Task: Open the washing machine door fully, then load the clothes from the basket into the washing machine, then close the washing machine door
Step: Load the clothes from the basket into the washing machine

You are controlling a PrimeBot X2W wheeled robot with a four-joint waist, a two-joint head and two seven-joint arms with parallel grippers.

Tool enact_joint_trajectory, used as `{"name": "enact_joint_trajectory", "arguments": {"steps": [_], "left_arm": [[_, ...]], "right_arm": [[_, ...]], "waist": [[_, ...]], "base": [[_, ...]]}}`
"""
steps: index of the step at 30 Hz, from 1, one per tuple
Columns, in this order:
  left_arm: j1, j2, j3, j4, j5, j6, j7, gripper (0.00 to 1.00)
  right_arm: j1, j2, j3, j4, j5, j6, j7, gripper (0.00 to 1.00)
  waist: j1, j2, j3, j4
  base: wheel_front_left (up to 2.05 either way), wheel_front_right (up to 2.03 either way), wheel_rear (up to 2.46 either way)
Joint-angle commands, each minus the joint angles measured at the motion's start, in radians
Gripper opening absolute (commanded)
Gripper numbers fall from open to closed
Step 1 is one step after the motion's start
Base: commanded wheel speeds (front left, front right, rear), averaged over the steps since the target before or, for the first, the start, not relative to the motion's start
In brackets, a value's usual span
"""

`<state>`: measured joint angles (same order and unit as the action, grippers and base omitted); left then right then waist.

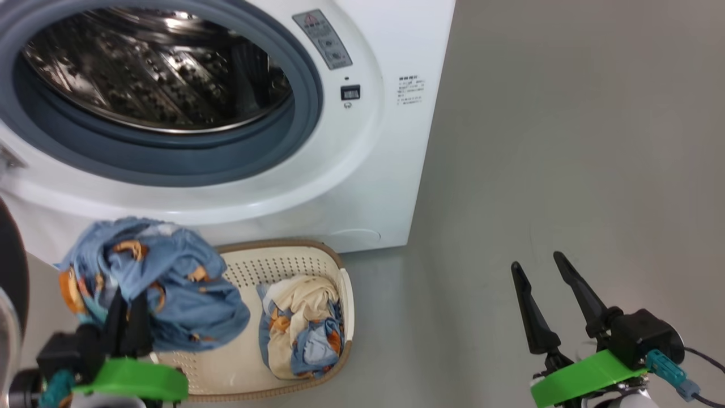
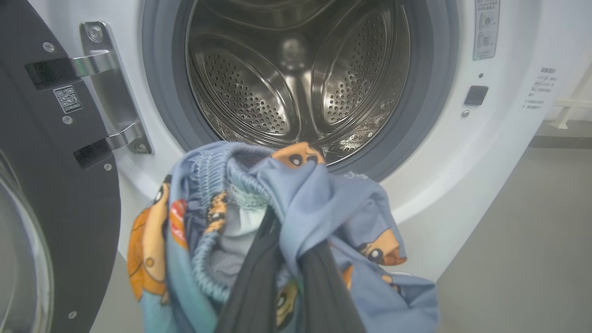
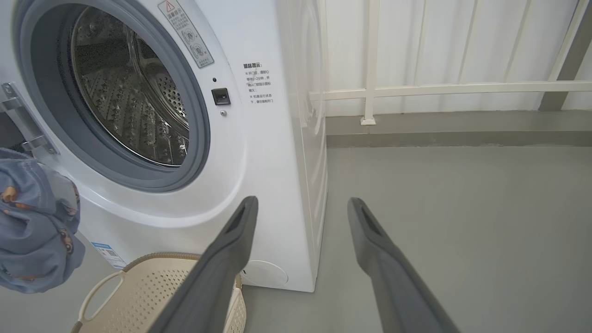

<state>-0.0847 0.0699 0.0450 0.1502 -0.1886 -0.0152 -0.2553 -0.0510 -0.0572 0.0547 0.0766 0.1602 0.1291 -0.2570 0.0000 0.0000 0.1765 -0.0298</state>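
The white washing machine [image 1: 391, 170] stands with its steel drum [image 1: 158, 73] exposed. Its black-rimmed door [image 2: 51, 185] hangs swung out on the left. My left gripper [image 1: 127, 317] is shut on a bunched blue garment with orange figures [image 1: 164, 277], held above the basket and below the drum mouth. In the left wrist view that garment [image 2: 323, 203] hangs right before the opening, and my dark fingers [image 2: 249, 286] are buried in it. The cream basket [image 1: 283, 260] on the floor holds more clothes [image 1: 303, 326], cream and blue. My right gripper [image 1: 544, 272] stands open and empty over the floor.
Grey floor [image 1: 566, 141] spreads to the right of the machine. A white railing [image 3: 416, 90] and a low kerb run along the back wall. The basket's handle and rim [image 3: 106, 286] sit just left of my right fingers [image 3: 231, 249].
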Motion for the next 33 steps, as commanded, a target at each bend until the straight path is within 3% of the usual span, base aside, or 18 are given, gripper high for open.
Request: {"name": "enact_joint_trajectory", "arguments": {"steps": [1, 18, 33], "left_arm": [[-0.058, 0.029, 0.028, -0.009, 0.0, -0.009, -0.006, 0.0], [-0.391, 0.135, -0.02, 0.19, 0.012, -0.069, 0.01, 0.0], [-0.692, 0.235, -0.012, 0.398, -0.006, -0.083, 0.082, 0.0]], "right_arm": [[-0.033, 0.002, 0.029, -0.025, -0.004, 0.002, -0.005, 1.0], [-0.1, 0.004, 0.058, -0.019, -0.003, 0.002, -0.005, 1.0], [-0.139, 0.006, 0.077, -0.019, 0.0, 0.002, -0.005, 1.0]], "waist": [[0.0, 0.0, 0.027, -0.01], [0.0, 0.0, 0.136, -0.083], [0.0, 0.0, 0.237, -0.146]], "base": [[0.0, 0.0, 0.0], [0.0, 0.0, 0.0], [0.0, 0.0, 0.0]]}}
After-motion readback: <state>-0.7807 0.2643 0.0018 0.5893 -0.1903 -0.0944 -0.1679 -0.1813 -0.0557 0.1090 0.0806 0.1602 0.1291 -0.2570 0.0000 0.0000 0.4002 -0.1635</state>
